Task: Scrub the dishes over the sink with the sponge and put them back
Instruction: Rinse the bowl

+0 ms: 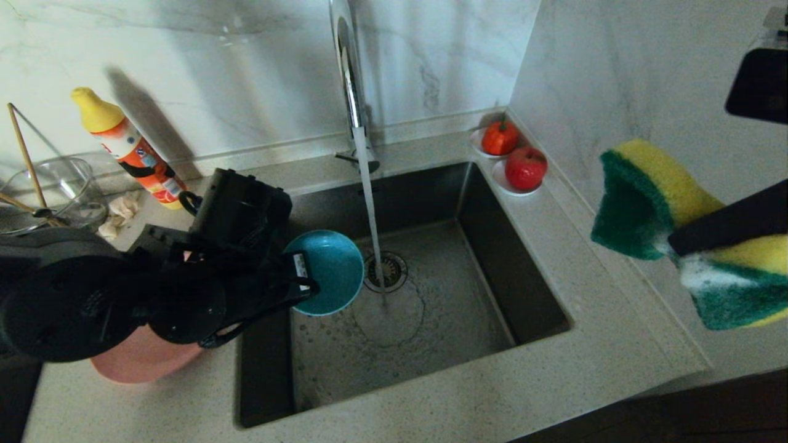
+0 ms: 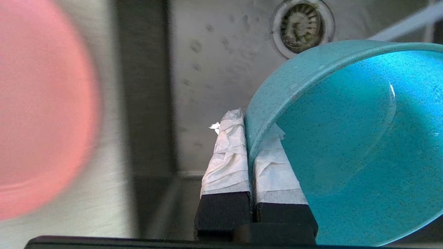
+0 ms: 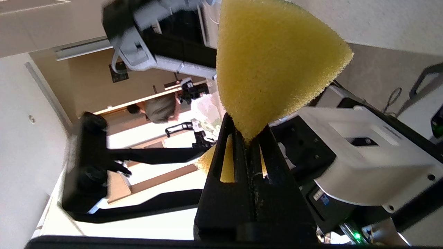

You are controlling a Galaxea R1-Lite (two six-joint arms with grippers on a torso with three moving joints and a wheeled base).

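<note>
My left gripper [image 1: 300, 280] [image 2: 247, 138] is shut on the rim of the teal bowl [image 1: 332, 271] [image 2: 346, 155], one taped finger inside and one outside. It holds the bowl tilted over the left part of the sink [image 1: 511, 246], beside the running water stream [image 1: 369, 203] and the drain [image 1: 386, 271] [image 2: 303, 26]. The pink plate [image 1: 141, 360] [image 2: 41, 103] lies on the counter left of the sink, partly hidden under my left arm. At the far right, raised above the counter, my right gripper [image 1: 683, 243] [image 3: 247, 138] is shut on the yellow and green sponge [image 1: 652, 197] [image 3: 273, 62], squeezing its middle.
The chrome tap [image 1: 348, 74] stands behind the sink. An orange bottle [image 1: 132, 147], a glass bowl [image 1: 55, 191] and a beige rag [image 1: 120, 212] sit at the back left. Two saucers with red fruit [image 1: 500, 138] [image 1: 525, 169] occupy the back right corner by the wall.
</note>
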